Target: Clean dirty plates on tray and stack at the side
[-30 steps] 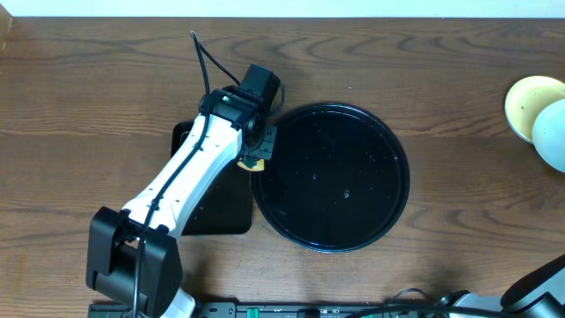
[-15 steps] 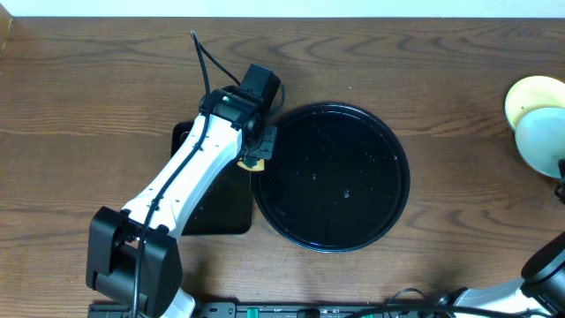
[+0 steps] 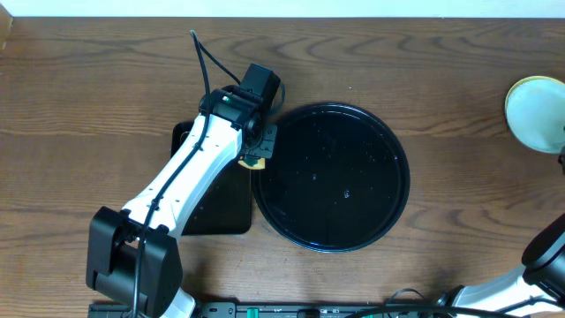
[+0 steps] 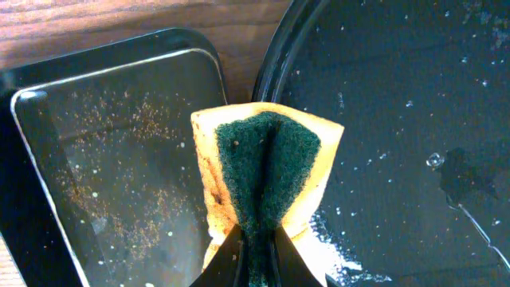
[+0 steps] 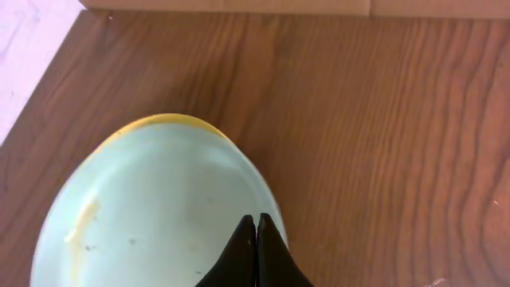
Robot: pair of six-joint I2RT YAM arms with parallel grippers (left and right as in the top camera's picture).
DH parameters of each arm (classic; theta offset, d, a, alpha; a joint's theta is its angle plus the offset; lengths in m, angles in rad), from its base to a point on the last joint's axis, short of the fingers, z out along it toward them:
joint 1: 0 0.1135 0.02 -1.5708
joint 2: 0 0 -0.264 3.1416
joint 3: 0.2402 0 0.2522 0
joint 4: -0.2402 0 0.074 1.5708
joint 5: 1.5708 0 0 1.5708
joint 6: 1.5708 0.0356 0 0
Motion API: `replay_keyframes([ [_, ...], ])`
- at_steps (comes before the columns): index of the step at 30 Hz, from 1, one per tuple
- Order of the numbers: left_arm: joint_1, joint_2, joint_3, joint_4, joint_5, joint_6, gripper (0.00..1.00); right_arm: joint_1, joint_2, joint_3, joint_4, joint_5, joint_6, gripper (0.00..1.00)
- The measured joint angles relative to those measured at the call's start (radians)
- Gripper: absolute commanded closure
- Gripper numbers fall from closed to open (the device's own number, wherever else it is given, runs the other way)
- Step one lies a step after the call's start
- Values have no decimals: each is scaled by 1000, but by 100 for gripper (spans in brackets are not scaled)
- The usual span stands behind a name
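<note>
Far left, the small rectangular black tray [image 4: 103, 159] sits dusted with brown specks. At its 3 o'clock edge your left gripper [image 4: 256, 257] is squeezed almost closed on the folded yellow sponge with the green scouring face [image 4: 267, 167]. It hangs right over the 9 o'clock rim of the large round glossy black tray [image 3: 331, 177], which is wet and has no plates on it. Watch that sponge: pinched that tight, it could spring free or drip on the wood.

Now out past the tray's 3 o'clock, on the brown wood-grain tabletop [image 5: 358, 143], the pale mint-green round plastic plate [image 5: 159, 215] lies over the pale yellow round plate [image 5: 171, 121]. A third plate I can't make out. Your right gripper [image 5: 256, 239] looks clamped tight on the mint rim at its 5 o'clock.

Here's the danger. The mint plate sits off-centre, with yellow peeking out at 12, so a careless release could let it slide. Pull back before opening and you drag the stack. The table edge is close at 10 o'clock. And that yellowish smear [image 5: 84, 219] at the plate's 8 o'clock suggests it may not be clean.
</note>
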Motion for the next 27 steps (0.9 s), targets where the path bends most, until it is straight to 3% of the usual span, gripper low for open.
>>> replay_keyframes([
  [3, 0, 0, 0, 2, 0, 0, 91, 11, 27, 10, 3, 3, 3, 60],
  [6, 0, 0, 0, 2, 0, 0, 92, 17, 69, 13, 10, -8, -1, 63],
  [11, 0, 27, 0, 0, 0, 3, 92, 37, 105, 37, -21, -54, -35, 60],
  [20, 0, 46, 0, -2, -21, -2, 93, 148, 105, 386, -476, -119, -118, 59],
  [27, 11, 45, -1, -99, -180, -126, 93, 255, 83, 517, -647, -187, -155, 57],
])
